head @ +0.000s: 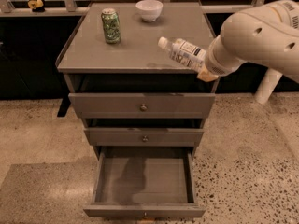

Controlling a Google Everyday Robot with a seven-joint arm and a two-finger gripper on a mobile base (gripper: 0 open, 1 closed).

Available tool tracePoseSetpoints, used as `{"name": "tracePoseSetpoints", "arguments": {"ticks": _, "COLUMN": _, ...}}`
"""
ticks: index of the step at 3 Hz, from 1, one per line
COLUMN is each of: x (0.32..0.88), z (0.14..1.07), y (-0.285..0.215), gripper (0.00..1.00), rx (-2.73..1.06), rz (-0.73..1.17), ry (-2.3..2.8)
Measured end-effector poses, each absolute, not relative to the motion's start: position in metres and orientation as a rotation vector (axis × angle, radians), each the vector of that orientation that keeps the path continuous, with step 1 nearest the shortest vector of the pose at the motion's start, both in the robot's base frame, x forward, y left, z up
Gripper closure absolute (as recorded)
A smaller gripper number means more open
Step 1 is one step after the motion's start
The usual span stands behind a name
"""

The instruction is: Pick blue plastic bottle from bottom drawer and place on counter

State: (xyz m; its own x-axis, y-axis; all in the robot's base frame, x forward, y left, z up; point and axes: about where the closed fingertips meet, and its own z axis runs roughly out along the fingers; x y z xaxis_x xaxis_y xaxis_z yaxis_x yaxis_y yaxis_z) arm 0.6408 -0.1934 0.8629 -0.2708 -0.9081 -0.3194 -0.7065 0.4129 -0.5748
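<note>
My gripper (202, 67) is at the end of the large white arm entering from the right and is shut on the blue plastic bottle (181, 51). The bottle is tilted, with its white cap pointing up-left, and hangs just above the right front part of the counter (135, 48). It does not touch the counter. The bottom drawer (144, 212) is pulled out and nothing shows on its floor. The arm hides most of the gripper; one tan fingertip (206, 76) shows under the bottle's base.
A green patterned can (110, 26) stands at the counter's back left and a white bowl (149, 10) at its back middle. The two upper drawers (142, 106) are closed. A white post (265, 85) stands to the right on the speckled floor.
</note>
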Motion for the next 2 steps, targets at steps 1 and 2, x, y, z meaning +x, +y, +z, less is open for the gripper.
{"name": "tracePoseSetpoints", "arguments": {"ticks": 1, "x": 0.6578, "z": 0.9105, "y": -0.2032, "gripper": 1.00, "rx": -1.297, "rz": -0.469, "ry": 2.008}}
{"name": "tracePoseSetpoints", "arguments": {"ticks": 2, "x": 0.6578, "z": 0.9105, "y": -0.2032, "gripper": 1.00, "rx": -1.297, "rz": -0.469, "ry": 2.008}}
